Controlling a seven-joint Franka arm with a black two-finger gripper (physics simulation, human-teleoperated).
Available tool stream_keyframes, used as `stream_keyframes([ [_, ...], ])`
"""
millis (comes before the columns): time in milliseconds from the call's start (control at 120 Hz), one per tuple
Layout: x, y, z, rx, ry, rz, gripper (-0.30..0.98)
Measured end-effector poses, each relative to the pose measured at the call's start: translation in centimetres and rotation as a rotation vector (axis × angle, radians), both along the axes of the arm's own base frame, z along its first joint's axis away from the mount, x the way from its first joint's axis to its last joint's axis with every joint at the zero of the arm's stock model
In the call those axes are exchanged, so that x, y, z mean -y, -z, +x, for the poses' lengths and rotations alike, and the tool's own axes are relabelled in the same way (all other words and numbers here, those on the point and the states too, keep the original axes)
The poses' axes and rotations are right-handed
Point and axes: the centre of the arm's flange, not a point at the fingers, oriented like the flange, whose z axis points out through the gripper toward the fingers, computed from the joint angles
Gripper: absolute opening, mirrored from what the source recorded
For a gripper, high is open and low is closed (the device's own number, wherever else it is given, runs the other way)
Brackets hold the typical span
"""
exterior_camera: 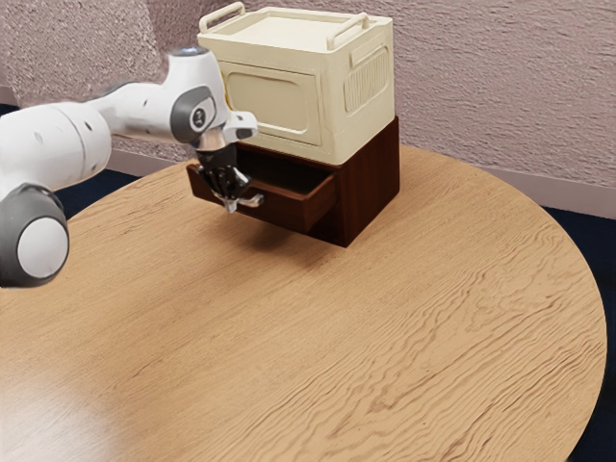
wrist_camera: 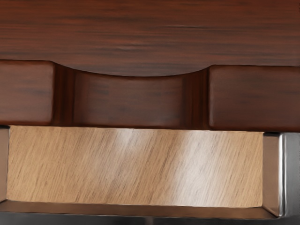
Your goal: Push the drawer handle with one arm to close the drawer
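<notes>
Watching one robot arm, one open drawer and one handle

So I'm standing in the room looking at one white and grey arm [exterior_camera: 58,144], and it's reaching in from the exterior view's left. Its black fingers [exterior_camera: 231,192] are right down at the drawer front. Honestly can't tell you how far apart they are or whether they've got hold of anything, the angle hides it.

The handle [exterior_camera: 254,200] is a single silvery bar on the front of the one drawer [exterior_camera: 284,212], and the hand is right up by it. That drawer is sticking out of one dark reddish-brown wooden cabinet [exterior_camera: 371,192], far enough that you can see down inside it, so it's definitely not closed.

From the wrist view you're looking down over the drawer front's top edge, which has one wide scooped dip [wrist_camera: 131,98] between two straight stretches. Pale wood grain shows through the gap between the drawer front and the handle, and that's the surface down below.

On top of the cabinet sits one cream box [exterior_camera: 361,106] with two raised rails [exterior_camera: 348,32] on its lid, one recessed panel on the front and one ribbed patch on the side. The whole lot is on one light wood surface [exterior_camera: 385,318] with a rounded edge. Behind it: rough pinkish-grey wall [exterior_camera: 481,77], one pale baseboard [exterior_camera: 577,195] along it, dark blue floor [exterior_camera: 91,188].
</notes>
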Motion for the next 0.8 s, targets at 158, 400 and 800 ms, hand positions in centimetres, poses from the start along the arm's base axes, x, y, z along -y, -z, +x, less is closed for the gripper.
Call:
stream_keyframes([
  [158,0.4,0.4,0.8,0.018,0.005,0.000,-0.10],
  [400,0.7,0.1,1.7,0.057,0.009,0.005,-0.10],
  [800,1.4,1.0,3.3,0.111,0.017,0.003,-0.10],
])
